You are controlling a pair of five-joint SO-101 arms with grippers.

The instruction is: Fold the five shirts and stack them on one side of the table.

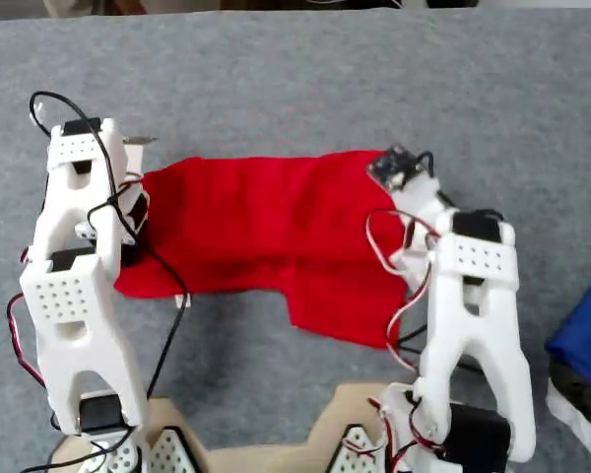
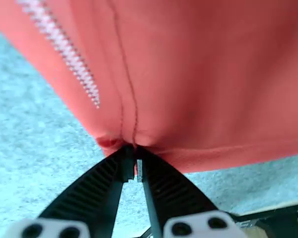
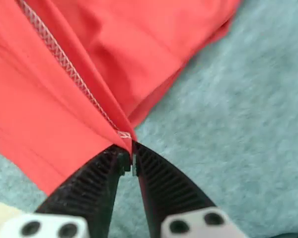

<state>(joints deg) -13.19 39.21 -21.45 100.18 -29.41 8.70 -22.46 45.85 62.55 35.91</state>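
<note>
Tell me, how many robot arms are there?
2. The left arm stands at the left end of the red shirt, the right arm at its right end. The left tool and the right tool each pinch the shirt's edge.

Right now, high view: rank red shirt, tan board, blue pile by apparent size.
1. red shirt: largest by far.
2-3. tan board and blue pile: not ranked; the board is partly covered, the pile cut by the frame edge.

right tool (image 3: 132, 159) pinching red shirt (image 3: 64, 74) edge over grey table (image 3: 238, 124)
</note>
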